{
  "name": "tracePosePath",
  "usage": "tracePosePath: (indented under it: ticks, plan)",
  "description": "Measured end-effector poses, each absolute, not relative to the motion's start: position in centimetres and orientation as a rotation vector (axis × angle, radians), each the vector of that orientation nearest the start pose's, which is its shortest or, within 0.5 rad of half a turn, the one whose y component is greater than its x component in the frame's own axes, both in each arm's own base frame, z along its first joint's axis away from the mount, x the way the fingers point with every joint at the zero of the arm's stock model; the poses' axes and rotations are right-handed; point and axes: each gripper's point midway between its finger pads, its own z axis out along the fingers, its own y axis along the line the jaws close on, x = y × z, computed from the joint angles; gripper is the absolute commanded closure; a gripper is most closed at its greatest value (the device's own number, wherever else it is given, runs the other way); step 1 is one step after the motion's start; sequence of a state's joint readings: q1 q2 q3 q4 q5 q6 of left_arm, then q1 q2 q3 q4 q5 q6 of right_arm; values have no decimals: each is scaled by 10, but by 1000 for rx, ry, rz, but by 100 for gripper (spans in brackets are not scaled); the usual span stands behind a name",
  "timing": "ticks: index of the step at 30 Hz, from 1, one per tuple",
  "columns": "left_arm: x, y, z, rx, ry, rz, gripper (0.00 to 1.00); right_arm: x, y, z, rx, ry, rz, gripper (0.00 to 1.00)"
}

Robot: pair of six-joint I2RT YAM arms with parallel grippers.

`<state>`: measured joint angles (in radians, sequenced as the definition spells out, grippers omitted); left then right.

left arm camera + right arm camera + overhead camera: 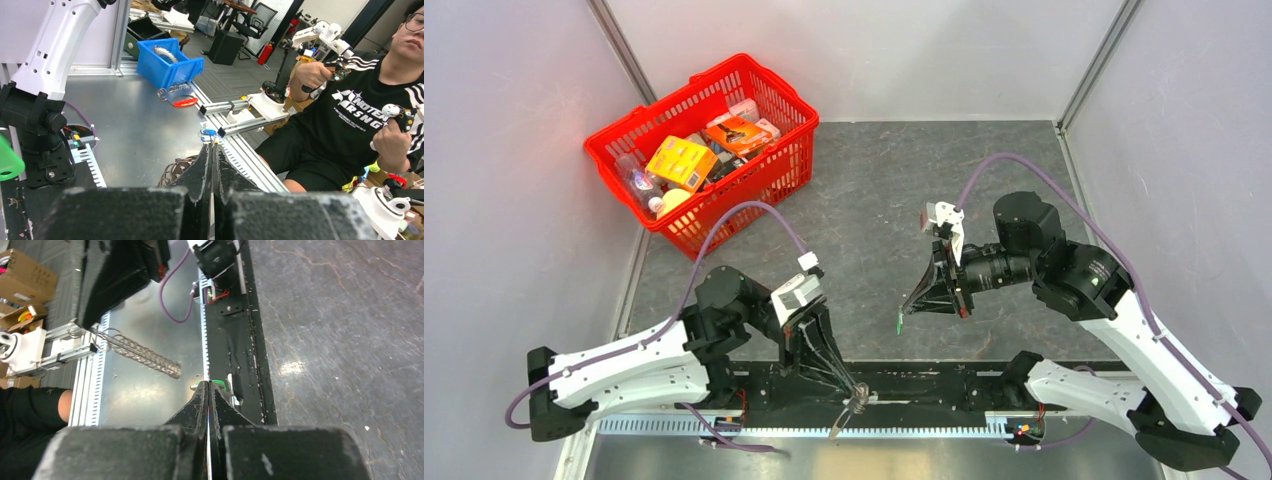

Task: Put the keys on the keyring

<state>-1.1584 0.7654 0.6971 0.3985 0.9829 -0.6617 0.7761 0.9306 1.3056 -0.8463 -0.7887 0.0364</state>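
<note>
**Left gripper (856, 393) pinching keyring (848, 408), right gripper (905, 316) pinching key (900, 324)**

Top view: keyring is hanging over the black base rail (944, 385), key apart over the mat (864, 200).
Left wrist: pressed-together fingers (202, 170) are hiding part of the keyring (175, 172).
Right wrist: fingers (197, 407) are squeezing the key's green head (215, 384), keyring (142, 354) dangling upper left.

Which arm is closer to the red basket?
Left. The left arm sits at the table's left side, just below the basket in the top view. The right arm is over on the right side, well away from it.
</note>
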Motion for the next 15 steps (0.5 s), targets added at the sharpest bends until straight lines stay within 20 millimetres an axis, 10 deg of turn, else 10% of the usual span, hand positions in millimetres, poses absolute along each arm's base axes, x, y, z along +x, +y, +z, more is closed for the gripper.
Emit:
tracePosePath:
  ticks: [15]
  plan:
    - [-45,-297,357,-1829,-1492,2690,98,36,266,353,-1428,1622,1406,100]
